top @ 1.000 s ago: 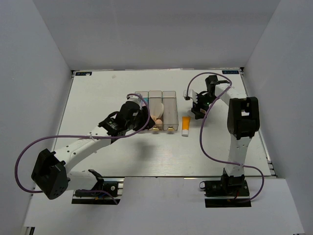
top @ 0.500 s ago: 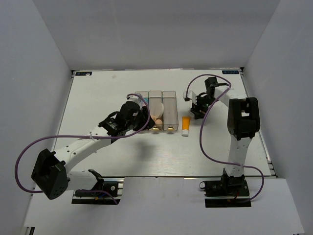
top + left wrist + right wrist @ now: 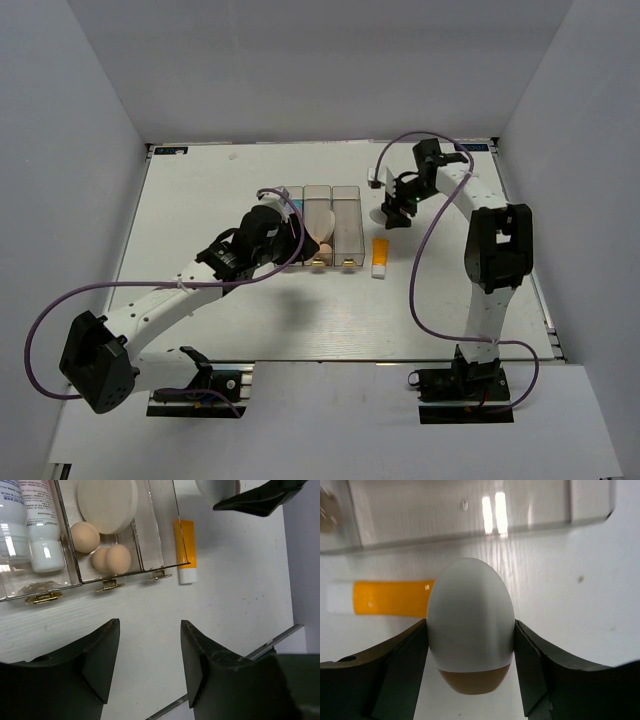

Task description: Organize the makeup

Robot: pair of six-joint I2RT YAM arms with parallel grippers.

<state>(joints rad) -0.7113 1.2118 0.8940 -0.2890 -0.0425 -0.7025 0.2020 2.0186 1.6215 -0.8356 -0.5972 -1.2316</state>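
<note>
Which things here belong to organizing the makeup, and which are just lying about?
Makeup: white-tan oval, orange tube, beige sponges, round puff, white tubes.
Not makeup: clear bins that hold it, table.

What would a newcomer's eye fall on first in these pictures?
The right gripper clamps a white-tan egg near the orange tube. The middle bin holds beige sponges and a round puff; the left gripper hovers open in front of it.
</note>
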